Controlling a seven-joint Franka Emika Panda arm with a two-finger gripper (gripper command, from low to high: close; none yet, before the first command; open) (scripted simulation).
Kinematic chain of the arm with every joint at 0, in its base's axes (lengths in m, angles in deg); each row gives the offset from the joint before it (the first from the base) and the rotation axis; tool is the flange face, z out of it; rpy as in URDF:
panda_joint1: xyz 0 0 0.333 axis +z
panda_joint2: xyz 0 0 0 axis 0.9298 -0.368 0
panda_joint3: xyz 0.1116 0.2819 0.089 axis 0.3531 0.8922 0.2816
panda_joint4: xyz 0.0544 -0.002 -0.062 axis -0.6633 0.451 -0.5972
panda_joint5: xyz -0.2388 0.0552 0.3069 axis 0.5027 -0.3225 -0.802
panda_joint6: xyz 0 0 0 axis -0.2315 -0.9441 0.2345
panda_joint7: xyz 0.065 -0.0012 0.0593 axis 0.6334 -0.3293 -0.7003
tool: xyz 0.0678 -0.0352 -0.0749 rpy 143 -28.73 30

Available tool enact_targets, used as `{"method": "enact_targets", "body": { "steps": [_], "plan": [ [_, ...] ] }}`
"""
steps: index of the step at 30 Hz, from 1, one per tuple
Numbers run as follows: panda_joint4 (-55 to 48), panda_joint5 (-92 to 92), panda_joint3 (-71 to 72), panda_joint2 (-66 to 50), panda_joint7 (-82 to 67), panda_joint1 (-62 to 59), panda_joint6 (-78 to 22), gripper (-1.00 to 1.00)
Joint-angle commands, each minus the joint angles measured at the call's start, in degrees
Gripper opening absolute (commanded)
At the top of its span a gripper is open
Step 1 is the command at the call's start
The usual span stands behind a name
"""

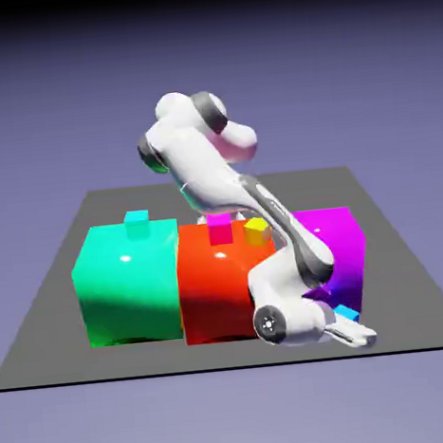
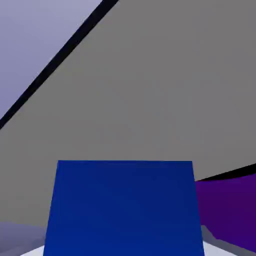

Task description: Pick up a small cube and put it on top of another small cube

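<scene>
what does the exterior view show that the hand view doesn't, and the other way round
Only the exterior view shows the arm, the teal block, the red block, and the tiny teal cube, pink cube and yellow cube on top of them. Only the hand view shows the blue cube up close, filling the space where the fingertips would show. Both show the grey table, the purple block and the blue cube, low at the gripper by the table's near edge.

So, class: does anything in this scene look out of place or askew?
Nothing looks damaged or spilled. The blue cube sits low at the hand, in front of the purple block, while the teal, pink and yellow cubes rest on top of big blocks.
</scene>
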Motion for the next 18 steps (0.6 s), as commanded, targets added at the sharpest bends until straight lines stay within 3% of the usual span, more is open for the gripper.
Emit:
{"method": "enact_targets", "body": {
  "steps": [1,18],
  "plan": [
    [-0.6,1.2,0.6,-0.1,-2.5,-0.5,-0.9,-1.00],
    [-1.6,20.4,-12.9,22.5,-44.8,16.8,-21.9,-1.00]
  ]
}}
